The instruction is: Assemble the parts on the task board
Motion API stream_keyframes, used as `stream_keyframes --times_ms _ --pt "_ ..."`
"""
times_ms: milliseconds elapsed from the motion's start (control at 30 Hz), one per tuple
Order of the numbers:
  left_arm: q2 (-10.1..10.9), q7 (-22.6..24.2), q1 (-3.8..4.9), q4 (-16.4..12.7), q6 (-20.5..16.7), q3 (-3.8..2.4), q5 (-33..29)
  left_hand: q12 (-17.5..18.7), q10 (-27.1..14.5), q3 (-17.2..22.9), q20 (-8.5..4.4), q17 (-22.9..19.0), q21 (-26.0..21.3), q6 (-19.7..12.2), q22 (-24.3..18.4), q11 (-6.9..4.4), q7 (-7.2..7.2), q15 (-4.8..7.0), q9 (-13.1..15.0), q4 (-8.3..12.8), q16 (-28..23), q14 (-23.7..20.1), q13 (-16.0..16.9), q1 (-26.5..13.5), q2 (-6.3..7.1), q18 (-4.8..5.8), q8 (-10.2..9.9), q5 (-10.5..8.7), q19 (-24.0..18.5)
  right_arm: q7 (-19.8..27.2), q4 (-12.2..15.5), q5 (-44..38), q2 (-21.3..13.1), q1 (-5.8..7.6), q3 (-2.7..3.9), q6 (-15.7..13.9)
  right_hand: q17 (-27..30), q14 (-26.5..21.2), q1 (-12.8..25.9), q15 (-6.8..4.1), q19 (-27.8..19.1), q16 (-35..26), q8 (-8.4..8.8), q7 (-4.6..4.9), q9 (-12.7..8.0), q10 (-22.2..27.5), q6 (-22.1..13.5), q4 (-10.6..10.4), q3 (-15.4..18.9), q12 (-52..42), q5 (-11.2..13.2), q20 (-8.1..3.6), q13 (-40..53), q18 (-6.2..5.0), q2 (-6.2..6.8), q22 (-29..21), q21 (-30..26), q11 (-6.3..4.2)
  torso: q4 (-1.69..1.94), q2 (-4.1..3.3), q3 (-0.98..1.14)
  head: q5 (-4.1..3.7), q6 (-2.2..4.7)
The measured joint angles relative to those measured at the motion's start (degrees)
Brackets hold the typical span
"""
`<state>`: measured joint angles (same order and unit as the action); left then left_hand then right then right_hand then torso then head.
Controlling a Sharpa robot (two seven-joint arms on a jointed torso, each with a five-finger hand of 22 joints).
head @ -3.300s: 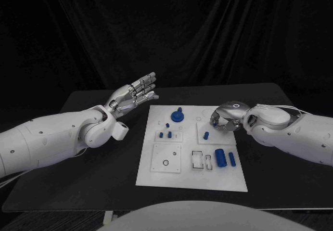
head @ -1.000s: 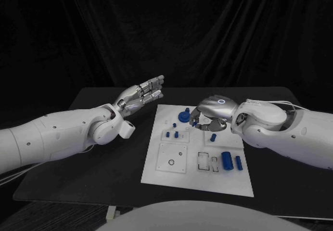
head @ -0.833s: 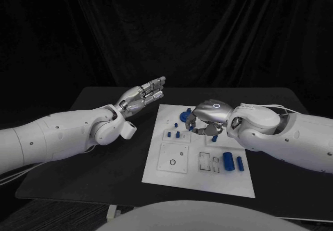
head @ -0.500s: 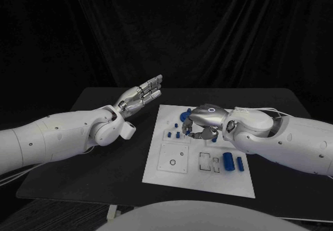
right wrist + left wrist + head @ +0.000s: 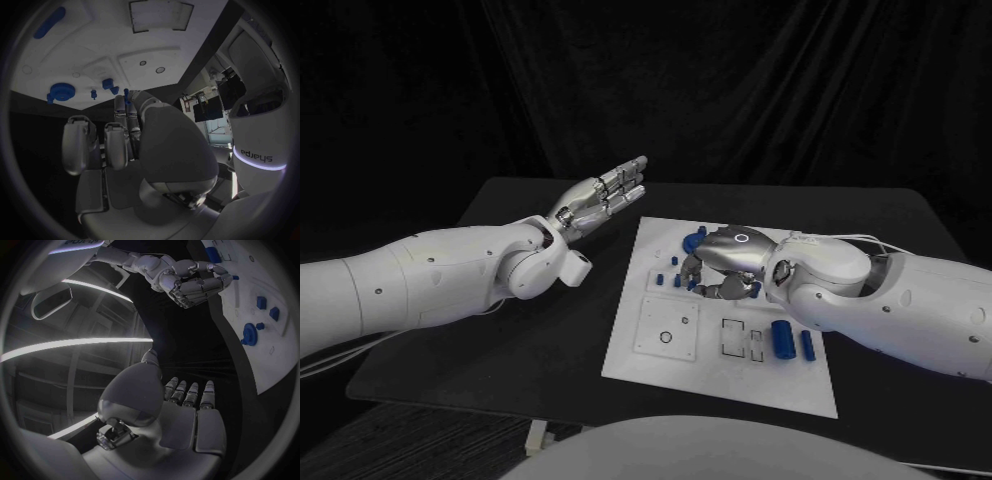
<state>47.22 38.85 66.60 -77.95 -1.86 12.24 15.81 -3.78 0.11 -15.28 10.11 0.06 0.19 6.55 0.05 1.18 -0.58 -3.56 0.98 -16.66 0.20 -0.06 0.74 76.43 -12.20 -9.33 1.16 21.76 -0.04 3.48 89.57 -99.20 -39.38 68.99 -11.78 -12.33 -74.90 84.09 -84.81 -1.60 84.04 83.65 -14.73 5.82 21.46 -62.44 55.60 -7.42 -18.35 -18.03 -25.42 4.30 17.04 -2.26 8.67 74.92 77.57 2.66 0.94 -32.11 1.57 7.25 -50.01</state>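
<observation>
The right hand (image 5: 727, 262) is curled over the far middle of the white board (image 5: 718, 375), with a little blue peg (image 5: 127, 95) pinched between thumb and finger (the right wrist view shows it best). Right next to that hand there's a blue gear (image 5: 694, 240) on the board, plus a couple of small blue pegs (image 5: 664, 281) standing in their square plate. Two blue cylinders (image 5: 782, 338) lie side by side nearer the robot, beside a black-outlined slot. The left hand (image 5: 602, 196) holds nothing, fingers straight and apart, up above the black table (image 5: 516, 330) and well off the board's left edge.
</observation>
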Motion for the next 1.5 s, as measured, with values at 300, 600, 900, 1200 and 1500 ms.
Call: stream_keyframes --times_ms 300,600,900,1200,1500 --pt "0.1 0.0 -0.01 -0.2 0.1 0.0 0.0 -1.5 0.3 0.2 0.0 0.0 0.0 1.2 0.0 1.91 1.15 0.09 0.2 -0.1 0.0 0.1 0.2 1.2 -0.64 0.0 0.0 1.7 0.0 -0.1 0.1 0.0 0.5 -1.37 -0.03 0.6 0.0 0.0 0.0 0.0 0.0 0.0 0.22 0.22 0.1 0.0 -0.2 0.2 -0.2 -0.2 0.0 0.0 0.0 0.0 0.0 0.0 -0.1 0.0 0.04 0.04 -0.02 1.77 0.0" --pt "0.3 0.0 -0.02 -0.5 0.4 0.0 0.0 -1.7 0.3 0.9 0.0 0.0 0.0 2.4 0.0 1.91 2.98 0.08 0.3 0.1 0.0 0.1 0.2 3.4 -0.88 0.0 0.0 3.7 0.0 -0.3 0.0 0.0 0.6 -2.62 -0.01 1.4 0.0 0.0 0.0 0.0 0.0 -0.2 0.28 0.4 0.1 0.0 -0.4 0.3 -0.3 -0.2 0.0 0.0 0.0 0.0 0.0 0.0 -0.2 0.0 0.05 0.13 -0.06 2.88 0.0" --pt "0.3 0.0 -0.03 -0.5 0.9 0.0 0.0 -1.9 0.3 1.1 0.66 0.0 0.0 2.6 0.0 1.91 3.15 -0.34 0.3 0.1 0.0 0.1 0.2 4.5 -0.87 0.02 0.0 4.32 0.0 -0.7 0.2 0.0 0.6 -4.04 -0.03 2.2 0.0 0.0 0.0 0.0 0.0 -0.2 0.62 0.42 0.2 0.0 -0.8 0.3 -0.3 -0.2 0.0 0.0 0.1 0.0 0.0 0.0 -0.5 0.0 0.04 0.04 -0.05 3.14 0.0" --pt "0.2 0.0 -0.04 -0.6 1.2 0.0 0.0 -1.9 0.3 1.6 1.31 0.0 0.0 2.8 0.0 1.9 3.35 -0.84 0.3 0.4 0.0 0.0 0.2 5.5 -0.9 0.02 0.0 4.98 -0.1 -1.5 0.3 0.0 0.6 -4.38 -0.01 3.2 0.0 0.0 0.0 0.0 0.0 -0.2 0.67 0.62 0.2 0.0 -1.0 0.5 -0.5 -0.2 0.0 0.0 0.1 0.0 0.0 0.0 -0.5 0.0 0.04 0.04 -0.03 3.19 0.0" --pt "0.3 0.0 -0.06 -0.7 1.5 0.0 0.0 -2.1 0.3 1.8 1.98 0.0 0.0 2.8 0.0 1.9 3.35 -1.37 0.3 0.5 0.0 -0.1 0.2 6.5 -0.94 0.01 0.0 5.65 0.1 -2.0 0.3 0.0 0.9 -4.93 -0.01 3.8 0.0 0.0 0.2 0.0 0.0 -0.2 0.89 0.62 0.3 0.0 -1.0 0.5 -0.5 -0.2 0.2 0.0 0.1 0.0 -0.24 0.0 -0.8 0.0 0.03 0.04 -0.03 3.26 0.0"
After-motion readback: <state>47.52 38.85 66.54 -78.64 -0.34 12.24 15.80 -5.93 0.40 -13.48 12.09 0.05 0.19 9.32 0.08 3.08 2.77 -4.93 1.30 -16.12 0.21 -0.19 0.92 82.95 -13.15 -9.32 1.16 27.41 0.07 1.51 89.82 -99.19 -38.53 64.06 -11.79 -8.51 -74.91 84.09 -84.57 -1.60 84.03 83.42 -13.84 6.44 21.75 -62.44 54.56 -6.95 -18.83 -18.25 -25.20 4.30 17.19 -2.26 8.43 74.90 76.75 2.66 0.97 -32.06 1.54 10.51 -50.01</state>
